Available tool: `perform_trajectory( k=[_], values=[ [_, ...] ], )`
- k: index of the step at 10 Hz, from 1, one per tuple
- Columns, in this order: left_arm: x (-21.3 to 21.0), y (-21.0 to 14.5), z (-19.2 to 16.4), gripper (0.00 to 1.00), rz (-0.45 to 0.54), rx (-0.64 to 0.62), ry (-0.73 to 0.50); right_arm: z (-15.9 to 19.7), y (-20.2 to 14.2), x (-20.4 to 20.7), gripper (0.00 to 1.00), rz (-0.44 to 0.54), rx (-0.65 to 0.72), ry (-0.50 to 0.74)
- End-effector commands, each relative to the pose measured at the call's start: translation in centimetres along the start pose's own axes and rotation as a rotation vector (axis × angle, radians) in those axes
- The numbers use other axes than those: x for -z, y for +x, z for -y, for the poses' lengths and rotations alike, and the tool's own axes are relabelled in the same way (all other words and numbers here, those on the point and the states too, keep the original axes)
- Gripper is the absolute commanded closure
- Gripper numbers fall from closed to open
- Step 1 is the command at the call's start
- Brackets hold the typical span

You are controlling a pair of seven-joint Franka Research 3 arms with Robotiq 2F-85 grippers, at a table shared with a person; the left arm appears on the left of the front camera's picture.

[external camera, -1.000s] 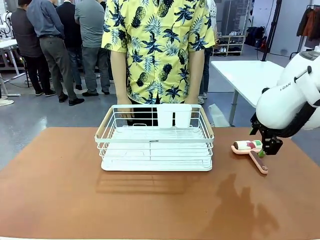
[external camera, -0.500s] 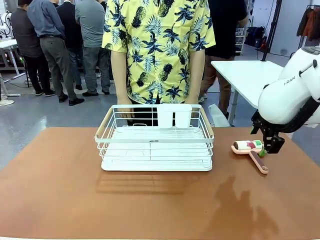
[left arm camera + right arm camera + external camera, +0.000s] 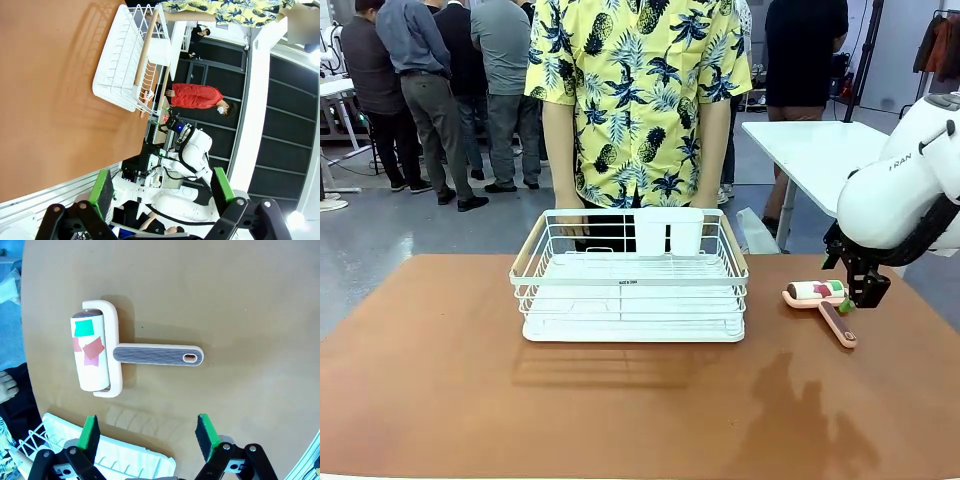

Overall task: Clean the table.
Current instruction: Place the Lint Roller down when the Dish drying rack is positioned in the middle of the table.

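Right gripper hangs over the 3 o'clock side of the table, jaws spread wide, nothing between them. In its wrist view the right gripper has both green pads at the bottom of frame, and the lint roller lies flat on bare wood straight ahead at 12 o'clock, clear of the pads.

Largest first: the table is reddish-brown, with the white wire rack sitting mid-table toward the person's side, at about 9 o'clock from the roller. The person in a yellow print shirt stands behind the rack. The lint roller lies near the right edge, just beside the gripper, drum end toward the rack.

Key relation: the handle's long axis runs 9-to-3 in the wrist view, in line with the gap between the pads rather than across it. My read: the wrist needs a quarter turn before descent, or the jaws would close along the handle.

Right arm is clearly nearer. Its forearm slopes down from 2 o'clock with the wrist bent downward.

Left gripper is parked off the near table edge, jaws apart and empty.
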State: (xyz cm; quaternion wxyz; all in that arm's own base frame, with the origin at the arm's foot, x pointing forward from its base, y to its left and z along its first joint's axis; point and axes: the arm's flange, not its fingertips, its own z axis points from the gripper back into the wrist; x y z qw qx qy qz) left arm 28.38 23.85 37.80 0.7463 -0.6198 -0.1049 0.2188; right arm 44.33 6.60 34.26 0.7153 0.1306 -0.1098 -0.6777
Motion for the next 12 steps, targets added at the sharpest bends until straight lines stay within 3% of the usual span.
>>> perform_trajectory(
  k=[1,12],
  values=[
    [-0.24,-0.18,-0.01,0.00,0.004,0.004,-0.011,-0.03,-0.33,0.12,0.00,0.003,-0.007,0.007],
    [-0.24,-0.18,-0.01,0.00,0.004,0.004,-0.011,-0.03,-0.33,0.12,0.00,0.003,-0.007,0.007]
  ],
)
